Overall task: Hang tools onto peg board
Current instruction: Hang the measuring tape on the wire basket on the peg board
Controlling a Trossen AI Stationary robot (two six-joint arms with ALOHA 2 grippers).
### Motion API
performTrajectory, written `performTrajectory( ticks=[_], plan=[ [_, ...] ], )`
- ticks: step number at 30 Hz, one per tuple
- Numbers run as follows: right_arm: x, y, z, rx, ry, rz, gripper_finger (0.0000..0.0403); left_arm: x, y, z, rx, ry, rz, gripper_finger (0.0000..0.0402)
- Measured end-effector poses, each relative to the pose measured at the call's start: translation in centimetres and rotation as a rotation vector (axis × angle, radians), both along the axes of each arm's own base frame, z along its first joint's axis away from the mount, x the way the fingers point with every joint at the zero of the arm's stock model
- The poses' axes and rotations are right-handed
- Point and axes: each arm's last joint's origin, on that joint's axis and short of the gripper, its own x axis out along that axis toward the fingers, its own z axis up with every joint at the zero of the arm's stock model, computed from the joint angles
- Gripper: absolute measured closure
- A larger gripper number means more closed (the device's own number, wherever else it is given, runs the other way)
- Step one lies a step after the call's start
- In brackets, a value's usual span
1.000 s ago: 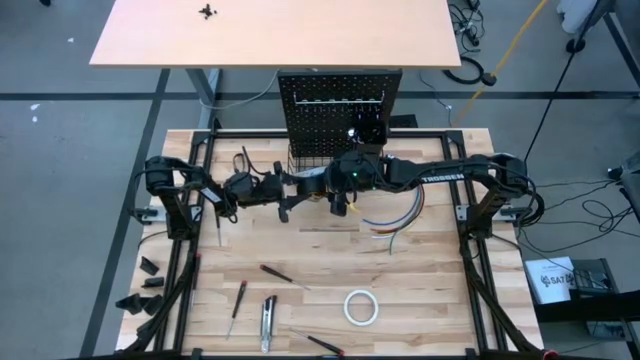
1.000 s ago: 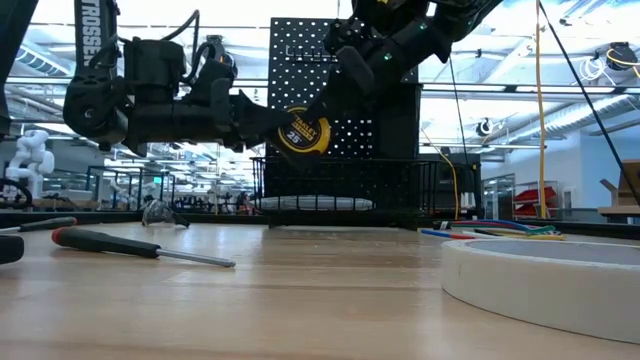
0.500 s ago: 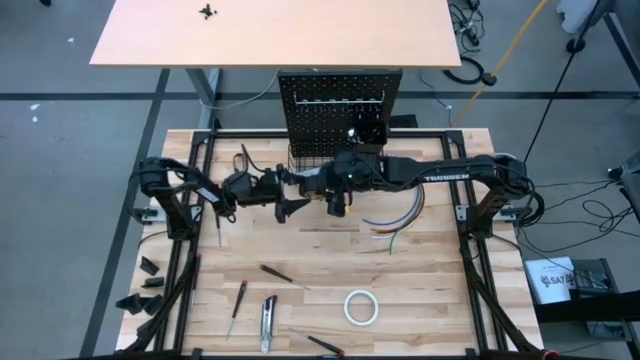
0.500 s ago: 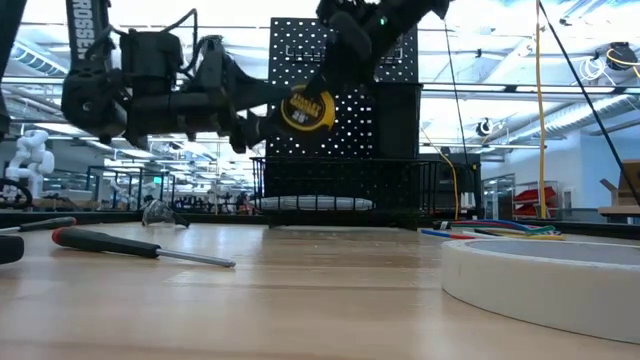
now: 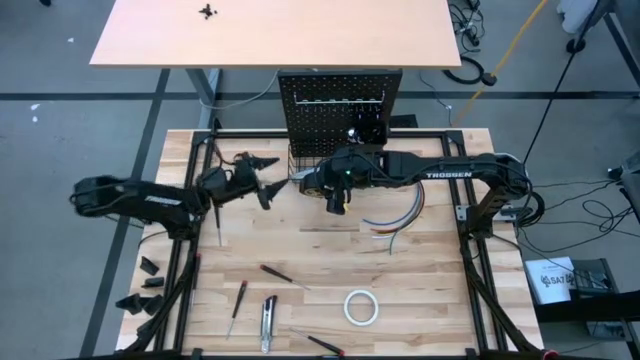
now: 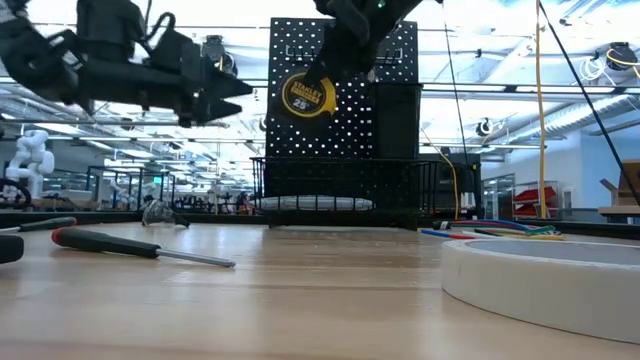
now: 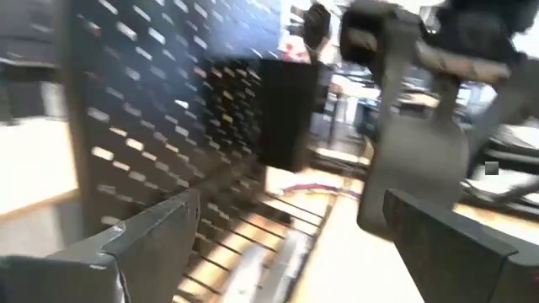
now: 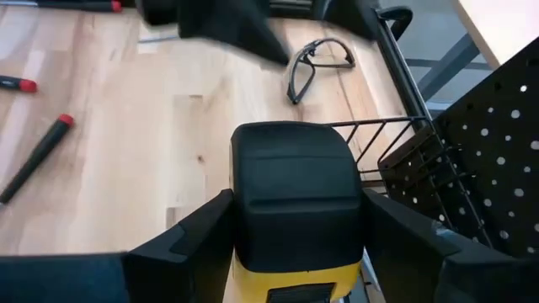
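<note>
1. The right gripper (image 8: 290, 252) has its jaws closed around the yellow tape measure (image 6: 306, 96), holding it in the air.
2. In the low view the tape measure hangs in front of the peg board (image 6: 400, 60), above the black wire basket (image 6: 340, 185), clear of the tabletop (image 5: 420, 290).
3. From above, the right gripper (image 5: 335, 195) sits just in front of the basket (image 5: 300, 152), at the foot of the peg board (image 5: 338, 105).
4. The left gripper (image 5: 262, 180) stands apart from the tape measure, to the basket's left, its jaws spread wide and holding nothing.
5. The left wrist view looks past those open fingers (image 7: 143, 236) at the perforated panel and the basket wires.
6. A long silver tool (image 6: 310, 203) lies inside the basket.
7. Safety glasses (image 8: 316, 63) rest on the tabletop beside the basket.
8. Toward the front edge lie red-and-black screwdrivers (image 5: 277, 273), a grey utility knife (image 5: 268, 322) and a white tape roll (image 5: 361, 308).
9. A bundle of coloured wires (image 5: 395, 220) lies to the right of the right gripper.
</note>
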Motion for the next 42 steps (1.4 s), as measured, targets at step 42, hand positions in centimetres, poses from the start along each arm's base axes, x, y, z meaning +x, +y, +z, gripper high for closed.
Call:
performTrajectory(
  ticks=[42],
  plan=[
    [3.5, -1.0, -6.6, -0.167, 0.174, 0.020, 0.0064, -2.4, -0.5, 2.3, 0.016, -0.026, 0.129, 0.0025]
  ],
)
